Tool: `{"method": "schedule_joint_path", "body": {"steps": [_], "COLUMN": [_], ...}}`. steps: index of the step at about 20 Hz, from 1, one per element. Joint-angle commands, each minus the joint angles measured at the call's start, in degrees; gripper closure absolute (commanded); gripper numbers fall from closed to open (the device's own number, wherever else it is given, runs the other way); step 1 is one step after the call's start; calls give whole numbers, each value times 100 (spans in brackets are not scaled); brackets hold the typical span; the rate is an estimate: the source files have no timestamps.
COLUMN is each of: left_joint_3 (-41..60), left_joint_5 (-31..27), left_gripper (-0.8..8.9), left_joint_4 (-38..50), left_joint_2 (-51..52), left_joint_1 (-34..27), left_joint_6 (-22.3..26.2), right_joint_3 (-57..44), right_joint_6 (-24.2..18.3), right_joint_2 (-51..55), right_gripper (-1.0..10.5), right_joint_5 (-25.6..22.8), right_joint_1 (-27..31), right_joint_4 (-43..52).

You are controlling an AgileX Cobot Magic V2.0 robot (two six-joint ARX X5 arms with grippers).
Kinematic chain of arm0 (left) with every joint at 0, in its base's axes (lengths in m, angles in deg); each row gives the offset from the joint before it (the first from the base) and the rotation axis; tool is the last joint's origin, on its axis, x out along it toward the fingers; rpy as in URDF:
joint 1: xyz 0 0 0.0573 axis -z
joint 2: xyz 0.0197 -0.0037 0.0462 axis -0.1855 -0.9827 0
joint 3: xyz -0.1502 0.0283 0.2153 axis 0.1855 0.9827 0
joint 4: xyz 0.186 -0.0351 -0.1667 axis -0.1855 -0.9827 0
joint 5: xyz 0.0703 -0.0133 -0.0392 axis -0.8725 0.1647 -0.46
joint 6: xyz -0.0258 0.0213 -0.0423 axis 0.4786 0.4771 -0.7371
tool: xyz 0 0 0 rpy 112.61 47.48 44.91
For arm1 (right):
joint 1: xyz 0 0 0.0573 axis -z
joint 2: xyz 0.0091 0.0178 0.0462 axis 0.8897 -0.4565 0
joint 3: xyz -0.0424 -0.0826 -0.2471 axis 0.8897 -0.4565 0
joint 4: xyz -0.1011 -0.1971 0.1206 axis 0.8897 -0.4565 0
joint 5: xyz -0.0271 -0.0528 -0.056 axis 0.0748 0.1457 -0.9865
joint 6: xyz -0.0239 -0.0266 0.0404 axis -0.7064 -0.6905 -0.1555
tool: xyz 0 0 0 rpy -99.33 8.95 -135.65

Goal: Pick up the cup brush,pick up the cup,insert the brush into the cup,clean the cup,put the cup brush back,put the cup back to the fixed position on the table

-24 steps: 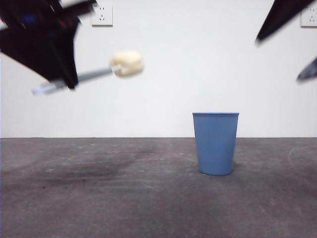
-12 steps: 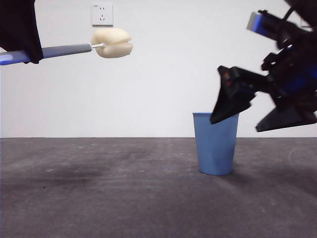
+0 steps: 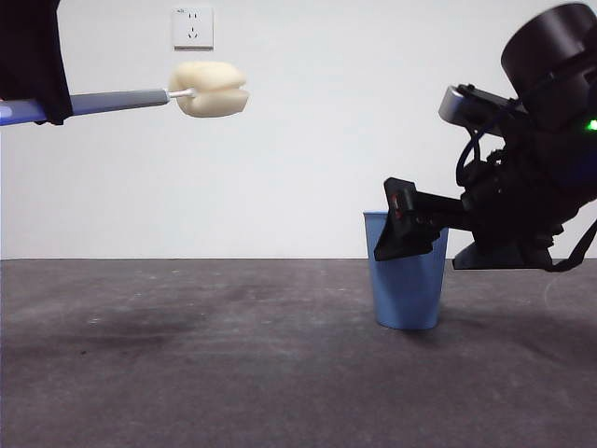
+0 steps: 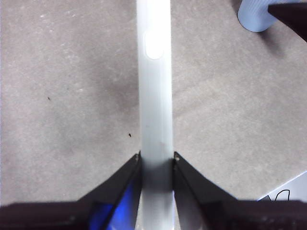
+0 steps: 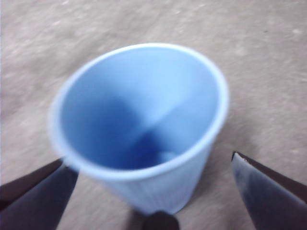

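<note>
Cup brush (image 3: 140, 96) | we have it clamped aloft in our left gripper (image 4: 156, 160) | cup (image 3: 407, 271) stands on table (image 3: 233, 373), our right gripper (image 5: 153, 191) spread around it, unclosed | insertion, cleaning, returns remain

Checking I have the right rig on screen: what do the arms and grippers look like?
Both arms are black. The right gripper has wedge-shaped black jaws with a small red mark on one, a grey-silver module and looping black cables behind it, a rounded black joint housing above, and a green light at the frame edge. The left gripper has tapered black jaws with a blue glow at their base.
</note>
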Motion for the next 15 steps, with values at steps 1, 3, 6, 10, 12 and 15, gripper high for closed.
{"method": "schedule_joint_path", "body": {"steps": [1,3,6,10,12,15], "left_joint_3": [24,24,24,24,24,24], "left_joint_5": [-15,-15,-17,-17,-15,-15], "left_gripper": [822,822,822,822,822,822], "left_joint_4": [11,9,24,90,83,79], "left_joint_2": [7,7,7,7,7,7], "left_joint_1": [13,13,13,13,13,13], "left_joint_6": [35,22,22,22,24,44], "right_joint_3": [-57,-57,-57,-55,-55,-55], "right_joint_6": [-55,-55,-55,-55,-55,-55], "right_joint_2": [-249,-450,-673,-798,-798,-798], "right_gripper": [350,350,353,639,765,966], "right_joint_5": [17,17,35,164,162,164], "right_joint_1": [-9,-9,-9,-11,-11,-11], "right_joint_4": [422,684,1045,1386,1381,1381]}}
